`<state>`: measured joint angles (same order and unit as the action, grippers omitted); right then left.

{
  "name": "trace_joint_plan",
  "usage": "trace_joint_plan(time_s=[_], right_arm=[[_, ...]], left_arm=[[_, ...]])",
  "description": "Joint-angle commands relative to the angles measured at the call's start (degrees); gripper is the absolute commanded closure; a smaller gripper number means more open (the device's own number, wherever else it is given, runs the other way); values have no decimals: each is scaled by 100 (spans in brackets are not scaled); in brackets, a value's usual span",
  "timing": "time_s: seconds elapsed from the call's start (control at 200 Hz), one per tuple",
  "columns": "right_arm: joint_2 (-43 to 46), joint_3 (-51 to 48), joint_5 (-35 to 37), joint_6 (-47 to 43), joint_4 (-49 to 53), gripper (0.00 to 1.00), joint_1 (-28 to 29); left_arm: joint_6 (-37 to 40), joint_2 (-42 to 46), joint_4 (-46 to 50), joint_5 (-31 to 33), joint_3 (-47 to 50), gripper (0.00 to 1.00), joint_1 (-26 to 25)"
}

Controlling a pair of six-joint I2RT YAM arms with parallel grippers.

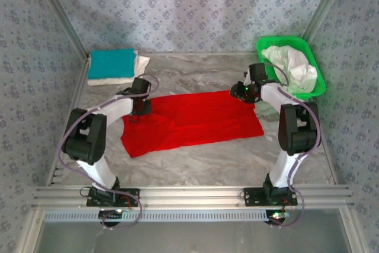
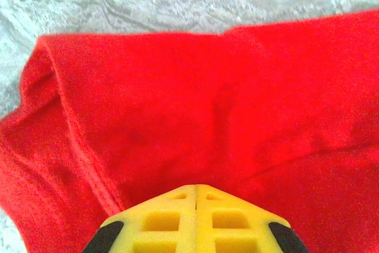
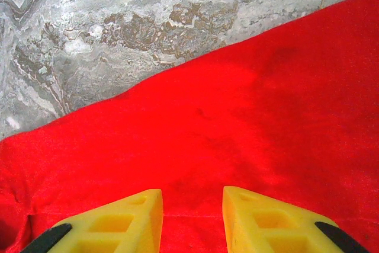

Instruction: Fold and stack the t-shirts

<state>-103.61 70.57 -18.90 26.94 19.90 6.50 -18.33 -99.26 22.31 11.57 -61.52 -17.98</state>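
Hovering over a limp red shirt by its far corners

The red t-shirt (image 1: 192,119) lies spread on the tabletop (image 1: 237,161); the left hand (image 2: 195,189) is closed at its far-left corner, its tips shut on each other above the cloth, nothing pinched; the right hand (image 3: 192,197) stands open over the far-right corner. Light, soft and floppy — best lifted by both corners.

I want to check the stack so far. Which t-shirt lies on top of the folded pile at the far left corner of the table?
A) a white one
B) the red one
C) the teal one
C: the teal t-shirt lies folded on top of a white t-shirt there, while the red t-shirt is spread out in the middle.
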Motion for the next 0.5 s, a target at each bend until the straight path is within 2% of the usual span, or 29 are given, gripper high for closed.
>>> trace_joint_plan(time_s=[0.0,0.19,0.355,0.375,0.425,0.495], right_arm=[[-28,142,-27,-128,183,65,-53],[-19,126,-49,-121,196,66,-78],[38,98,-38,-136,225,66,-83],[43,91,-34,-136,232,66,-90],[51,82,-22,-156,246,66,-94],[35,67,-26,-154,229,65,-123]], left_arm=[[260,-187,-84,207,-475,100,133],[426,-505,-110,260,-957,100,266],[261,-556,388,282,-1285,100,295],[180,-480,384,282,-1205,96,295],[10,-238,314,293,-918,77,302],[-224,113,166,168,-479,72,420]])
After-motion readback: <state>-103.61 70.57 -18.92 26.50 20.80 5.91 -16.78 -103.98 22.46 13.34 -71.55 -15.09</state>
